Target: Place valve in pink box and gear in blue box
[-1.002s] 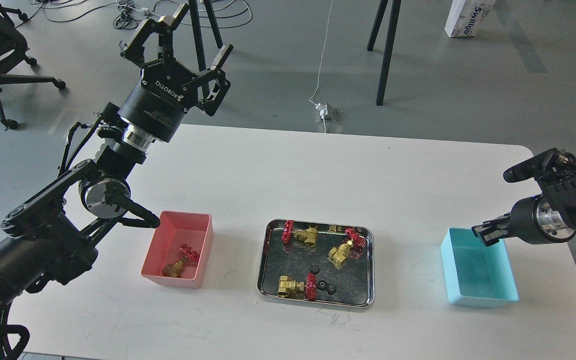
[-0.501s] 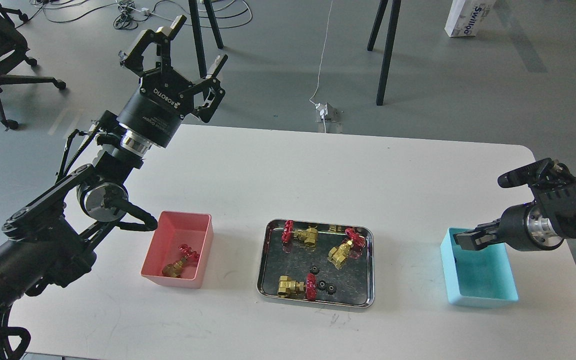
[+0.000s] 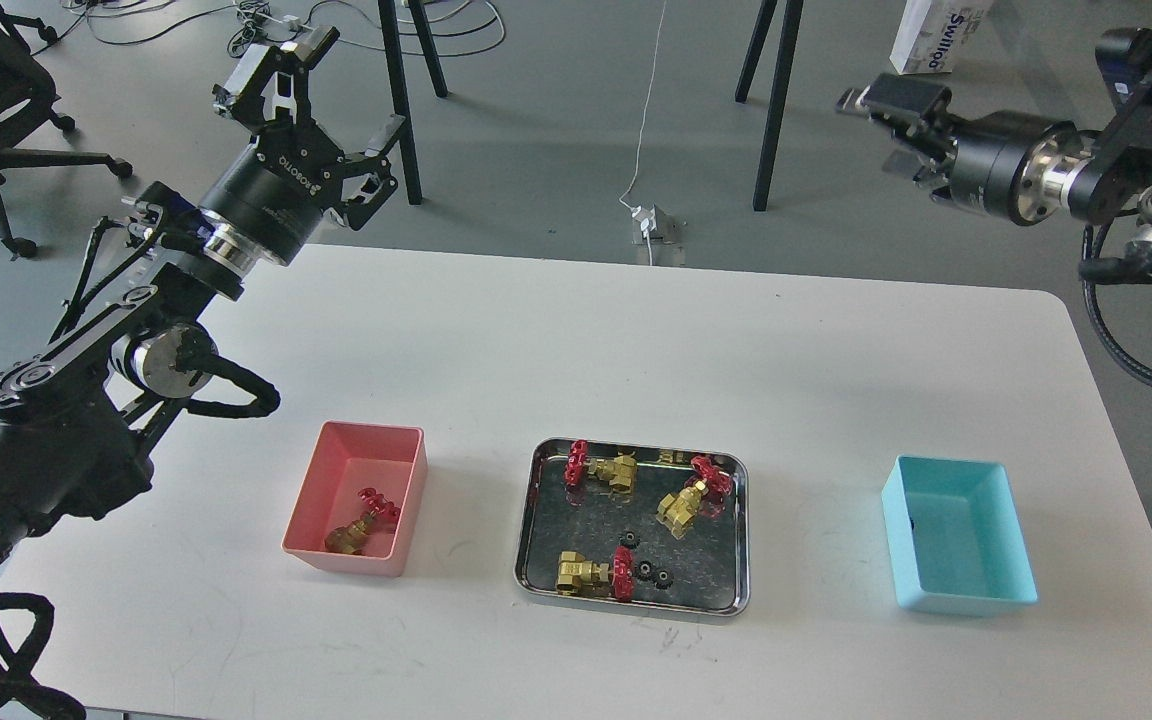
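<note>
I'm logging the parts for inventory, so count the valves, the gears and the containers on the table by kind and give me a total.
Valves: 4, one in the pink box and three in the steel tray
Gears: 3 visible, all in the tray
Containers: 3, counting the blue box
Total: 10

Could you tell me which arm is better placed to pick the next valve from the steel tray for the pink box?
Probably the left. Its open gripper is raised on the pink box side, so a valve from the tray travels straight there. The right gripper is raised far right, beyond the blue box.
</note>
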You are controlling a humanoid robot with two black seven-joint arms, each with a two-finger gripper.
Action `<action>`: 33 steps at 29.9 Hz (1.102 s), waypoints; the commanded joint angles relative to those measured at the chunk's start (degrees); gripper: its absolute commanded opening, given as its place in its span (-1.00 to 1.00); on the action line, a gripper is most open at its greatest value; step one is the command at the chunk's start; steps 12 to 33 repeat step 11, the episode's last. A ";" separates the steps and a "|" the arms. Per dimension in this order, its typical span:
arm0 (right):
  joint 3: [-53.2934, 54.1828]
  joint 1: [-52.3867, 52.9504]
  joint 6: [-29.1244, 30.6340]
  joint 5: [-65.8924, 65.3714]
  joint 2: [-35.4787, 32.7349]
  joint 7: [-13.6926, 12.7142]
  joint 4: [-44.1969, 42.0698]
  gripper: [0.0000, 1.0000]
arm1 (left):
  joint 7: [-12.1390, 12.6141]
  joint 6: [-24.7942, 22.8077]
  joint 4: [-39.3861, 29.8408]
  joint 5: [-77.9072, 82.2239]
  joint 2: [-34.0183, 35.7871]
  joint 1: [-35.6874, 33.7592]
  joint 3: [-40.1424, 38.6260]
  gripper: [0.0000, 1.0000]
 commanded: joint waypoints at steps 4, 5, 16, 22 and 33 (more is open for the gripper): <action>9.85 -8.85 16.16 8.87 7.04 14.12 -13.63 0.98 | 0.01 0.00 11.86 -5.28 -2.72 -2.61 -0.15 0.99; 10.03 -9.56 16.16 9.13 9.40 15.18 -16.36 0.98 | 0.01 0.00 13.00 -6.06 -3.77 -2.61 -0.15 0.99; 13.80 -11.94 16.16 10.45 13.03 15.72 -18.84 0.98 | 0.01 0.00 13.02 -14.06 -5.54 -2.96 -0.07 0.99; 13.80 -11.94 16.16 10.45 13.03 15.72 -18.84 0.98 | 0.01 0.00 13.02 -14.06 -5.54 -2.96 -0.07 0.99; 13.80 -11.94 16.16 10.45 13.03 15.72 -18.84 0.98 | 0.01 0.00 13.02 -14.06 -5.54 -2.96 -0.07 0.99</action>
